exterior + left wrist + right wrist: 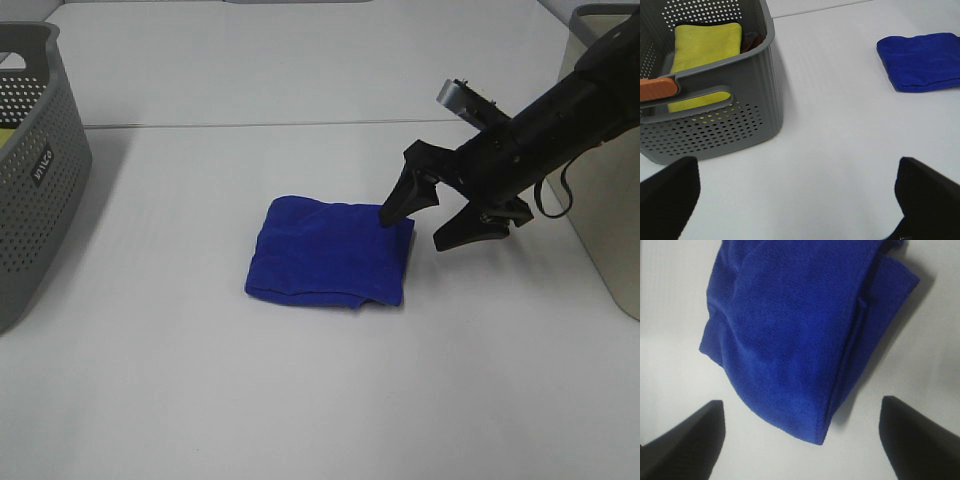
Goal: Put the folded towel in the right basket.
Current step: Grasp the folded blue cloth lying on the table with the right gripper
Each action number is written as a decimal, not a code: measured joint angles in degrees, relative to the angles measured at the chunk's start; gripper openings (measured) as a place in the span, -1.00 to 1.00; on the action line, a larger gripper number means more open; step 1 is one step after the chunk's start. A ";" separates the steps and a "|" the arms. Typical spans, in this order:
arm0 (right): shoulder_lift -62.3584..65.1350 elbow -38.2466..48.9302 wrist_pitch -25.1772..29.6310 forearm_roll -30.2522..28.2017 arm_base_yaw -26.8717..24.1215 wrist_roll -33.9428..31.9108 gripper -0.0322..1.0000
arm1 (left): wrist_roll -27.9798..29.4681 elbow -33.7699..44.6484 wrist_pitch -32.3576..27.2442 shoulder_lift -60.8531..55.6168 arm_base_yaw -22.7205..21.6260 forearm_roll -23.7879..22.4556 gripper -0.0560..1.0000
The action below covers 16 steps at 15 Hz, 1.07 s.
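Blue and folded, the towel point(330, 252) lies flat on the white table point(300, 400), outside both baskets. Over its right corner the right gripper point(418, 228) hangs with jaws wide apart, holding nothing. Farther right stands the beige basket point(615, 220). The left gripper point(797, 200) is likewise spread wide and empty.

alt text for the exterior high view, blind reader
The right gripper, jaws open, hangs at the right edge of a folded blue towel on a white table. A grey perforated basket stands far left, a beige basket far right.
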<state>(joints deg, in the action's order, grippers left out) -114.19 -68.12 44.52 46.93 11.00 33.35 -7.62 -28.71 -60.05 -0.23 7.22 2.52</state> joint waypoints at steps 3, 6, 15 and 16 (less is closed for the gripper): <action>-3.90 0.06 0.06 0.29 0.00 0.00 0.68 | 0.00 0.00 0.00 0.00 0.00 0.00 0.97; -5.96 0.11 -1.38 0.29 0.00 0.00 0.69 | 0.00 0.00 0.00 0.00 0.00 0.00 0.97; -8.25 -0.40 -0.11 5.79 0.00 0.40 0.94 | 0.00 0.00 0.00 0.00 0.00 0.00 0.97; -8.77 -0.57 0.11 7.16 0.17 0.63 0.94 | 0.00 0.00 0.00 0.00 0.00 0.00 0.97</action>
<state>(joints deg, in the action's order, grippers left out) -122.96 -68.70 44.63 54.09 11.17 33.98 -7.62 -28.71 -60.05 -0.23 7.22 2.52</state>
